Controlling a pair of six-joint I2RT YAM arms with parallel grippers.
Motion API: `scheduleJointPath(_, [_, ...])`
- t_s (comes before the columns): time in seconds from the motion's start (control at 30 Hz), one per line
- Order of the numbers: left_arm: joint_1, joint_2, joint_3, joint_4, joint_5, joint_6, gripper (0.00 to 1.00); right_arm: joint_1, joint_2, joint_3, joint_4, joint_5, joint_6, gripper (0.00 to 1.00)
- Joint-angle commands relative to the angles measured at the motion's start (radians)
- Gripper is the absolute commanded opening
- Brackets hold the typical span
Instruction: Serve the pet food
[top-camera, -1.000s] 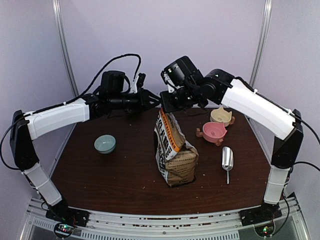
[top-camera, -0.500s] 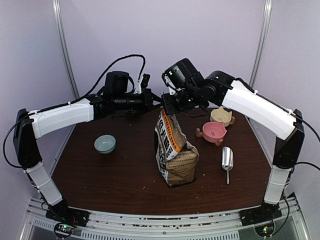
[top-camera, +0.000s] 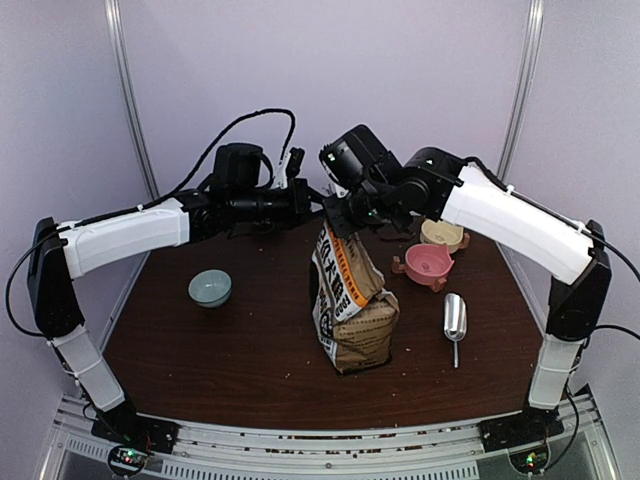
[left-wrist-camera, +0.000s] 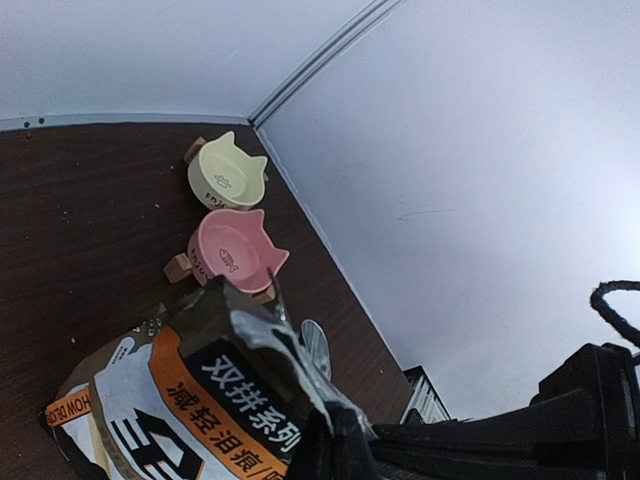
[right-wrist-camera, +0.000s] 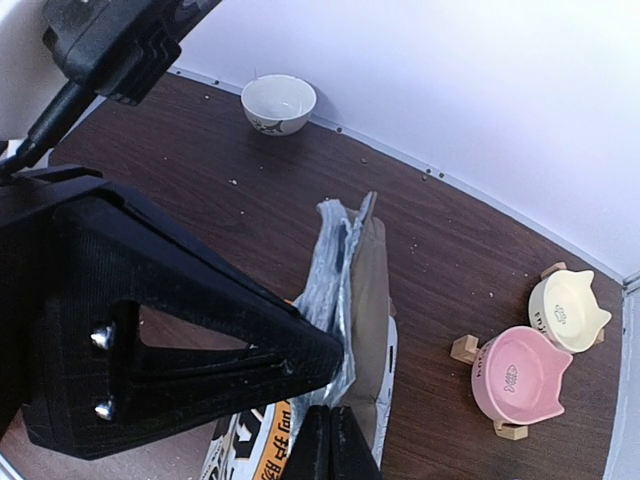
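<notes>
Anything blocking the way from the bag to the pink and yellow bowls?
Nothing visible. Bare table lies between the bag and the pink bowl; the yellow bowl sits behind it, and the scoop lies off to the near side.

Crinkled kraft-paper bag (top-camera: 357, 322), dark wood-grain table (top-camera: 230, 350); shiny metal scoop (top-camera: 455, 316)

Left arm (top-camera: 125, 235) and right arm (top-camera: 510, 220) raised inward, left hand (top-camera: 318, 207), right hand (top-camera: 336, 222) clamped shut, close together
</notes>
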Motion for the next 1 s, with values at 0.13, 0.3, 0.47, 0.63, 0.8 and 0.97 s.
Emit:
scheduleJointPath(0.13, [-0.005, -0.017, 0.031, -0.004, -0.019, 0.038, 0.0, -0.001, 0.028, 0.003, -0.118, 0.178, -0.012, 0.0])
scheduleJointPath(0.3, [-0.005, -0.03, 0.031, -0.036, -0.051, 0.055, 0.0, -0.004, 0.042, 0.019, -0.143, 0.19, 0.021, 0.0])
scheduleJointPath(0.47, [-0.005, -0.04, 0.029, -0.054, -0.063, 0.065, 0.0, -0.014, 0.046, 0.019, -0.157, 0.198, 0.037, 0.0])
scheduleJointPath(0.63, [-0.006, -0.045, 0.029, -0.064, -0.076, 0.071, 0.0, -0.022, 0.042, 0.019, -0.16, 0.195, 0.047, 0.0])
scheduleJointPath(0.8, [-0.005, -0.049, 0.029, -0.079, -0.09, 0.073, 0.0, -0.027, 0.043, 0.019, -0.169, 0.213, 0.055, 0.0])
scheduleJointPath(0.97, [-0.006, -0.054, 0.035, -0.104, -0.107, 0.081, 0.0, -0.031, 0.048, 0.053, -0.188, 0.252, 0.059, 0.0])
